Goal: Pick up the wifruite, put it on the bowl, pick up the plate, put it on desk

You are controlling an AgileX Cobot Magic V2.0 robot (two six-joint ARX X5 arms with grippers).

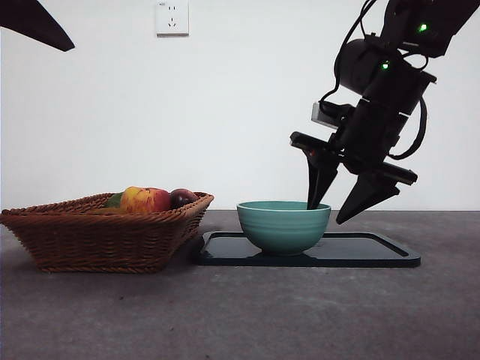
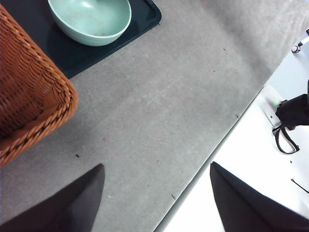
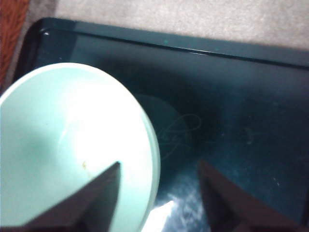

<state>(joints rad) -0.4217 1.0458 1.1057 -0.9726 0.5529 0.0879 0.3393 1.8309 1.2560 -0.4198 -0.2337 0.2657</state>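
While the left hand (image 2: pixel 154 198) is waiting high over bare counter (image 1: pixel 247 315) with its jaws spread wide and nothing between them, the right hand (image 1: pixel 337 206) is working at the bowl (image 1: pixel 284 225). It is reaching down from the upper right of the front view, jaws parted and empty, straddling the bowl's rim on the side away from the basket (image 1: pixel 105 231): one jaw is dipping just inside the bowl, the other is hanging outside it, above the tray (image 1: pixel 375 251). The right wrist view is showing the same straddle, with the pale rim of the bowl (image 3: pixel 72 145) running between the two dark jaws and the glossy black tray (image 3: pixel 231 96) beyond.

The teal bowl is sitting upright on the flat black tray, which is lying on the grey counter just beside the brown wicker basket. What can be seen of the bowl's inside (image 2: pixel 91 19) is looking empty. Lying in the basket are a red-yellow apple (image 1: pixel 145 199) and a dark purple fruit (image 1: pixel 182 197), touching each other. I cannot make out the wifruite with any certainty.
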